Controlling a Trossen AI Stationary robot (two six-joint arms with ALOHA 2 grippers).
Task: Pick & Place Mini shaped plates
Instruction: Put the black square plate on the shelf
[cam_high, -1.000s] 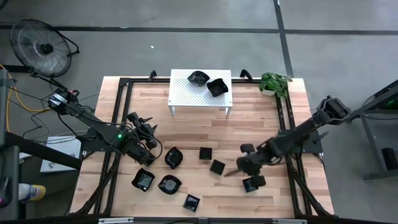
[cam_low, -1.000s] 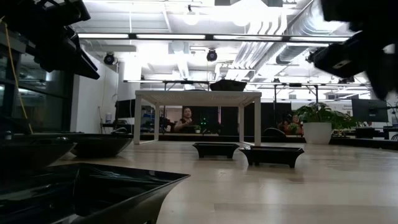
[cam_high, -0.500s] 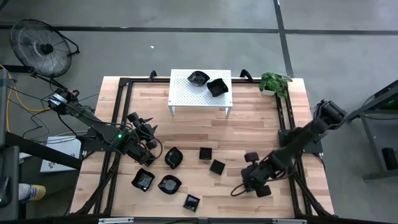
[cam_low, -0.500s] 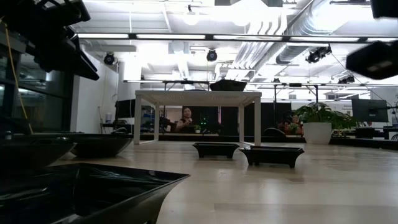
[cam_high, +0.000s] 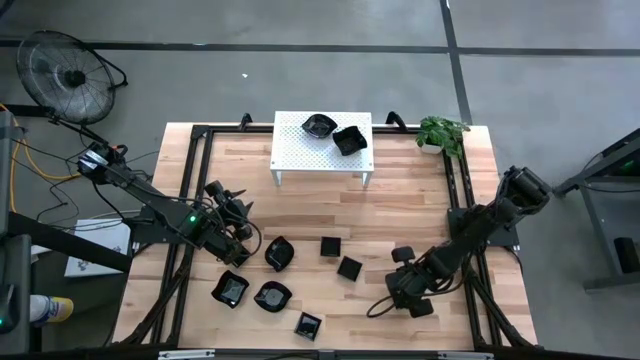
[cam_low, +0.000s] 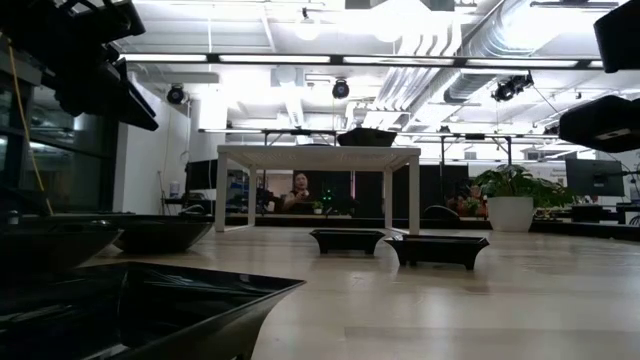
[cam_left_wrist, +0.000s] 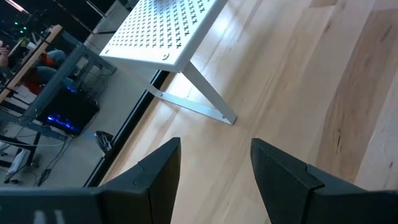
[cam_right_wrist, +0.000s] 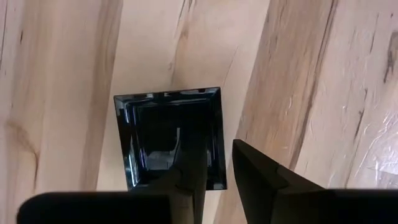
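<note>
Right gripper (cam_high: 412, 300) is low over the near right part of the wooden tabletop (cam_high: 400, 210), directly above a square black plate (cam_right_wrist: 171, 137). In the right wrist view its fingers (cam_right_wrist: 193, 155) straddle one rim of that plate, one finger inside the dish and one outside, narrowly parted around the edge. The plate lies flat on the wood.

Left gripper (cam_high: 235, 222) hangs over the left part of the tabletop, its fingers (cam_left_wrist: 155, 171) about half open with nothing between them, pointing toward the white perforated stand (cam_high: 322, 145).

Other plates:
- Two dishes on the stand at the far centre: a rounded one (cam_high: 319, 126) and a square one (cam_high: 349, 139), just beside each other.
- A rounded dish (cam_high: 279, 252) just right of the left gripper.
- Two small square dishes (cam_high: 330, 246) and (cam_high: 349, 267) at centre, near each other, between the two arms.
- Three at near left: a squarish dish (cam_high: 231, 290), a wavy-edged one (cam_high: 272, 296), a square one (cam_high: 308, 324) closest to the near edge.

Surroundings: a potted plant (cam_high: 440, 133) at the far right corner of the tabletop; a floor fan (cam_high: 68, 65) off the far left corner. A black frame (cam_high: 200, 135) runs round the tabletop. The low view shows a person (cam_low: 298, 188) seated in the room beyond the stand.

Obstructions: the two centre dishes lie near the right gripper, on its left.
</note>
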